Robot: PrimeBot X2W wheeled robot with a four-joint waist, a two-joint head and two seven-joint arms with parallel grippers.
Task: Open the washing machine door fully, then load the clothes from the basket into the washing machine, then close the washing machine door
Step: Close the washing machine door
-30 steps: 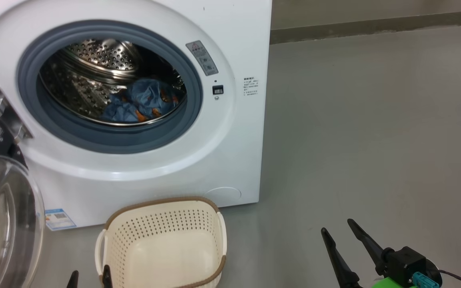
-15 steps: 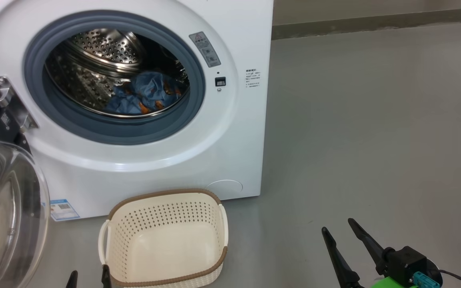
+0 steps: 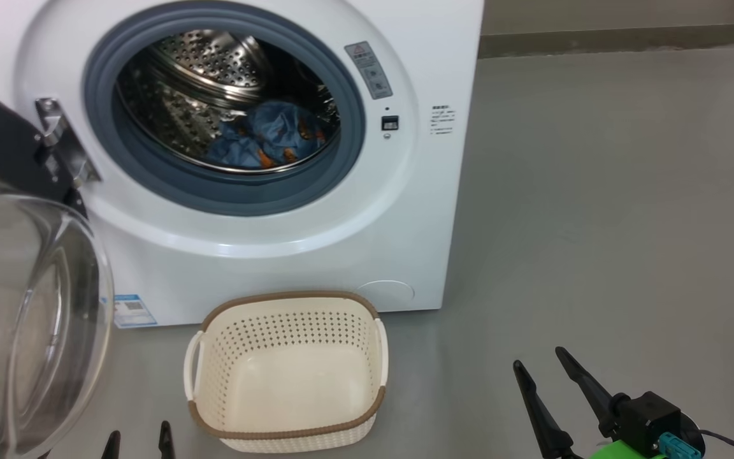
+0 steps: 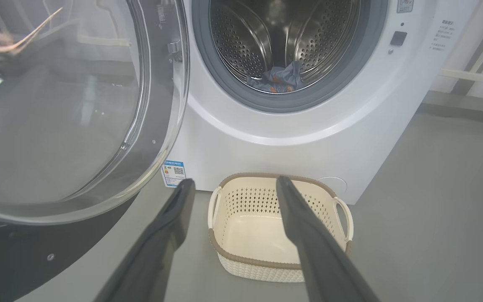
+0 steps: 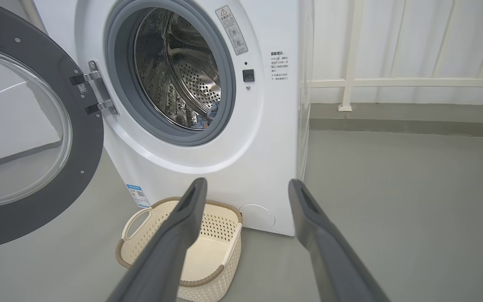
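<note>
washing machine door (image 3: pixel 23 287) swung open at left, clothes (image 3: pixel 268 137) inside drum (image 3: pixel 195 83) of washing machine (image 3: pixel 290 255), basket (image 3: pixel 290 297) empty on floor (image 3: pixel 596 223) just in front, left gripper (image 3: pixel 138 432) and right gripper (image 3: pixel 539 358) both spread wide, holding nothing

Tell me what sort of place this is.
Likely a laundry area or a mock-up of one, not clearly a home. A white front-loading washing machine stands on a bare grey floor, a perforated basket sits before it, and a pale railing runs beyond it.

Door (image 3: pixel 29 299) cropped, L edge.
</note>
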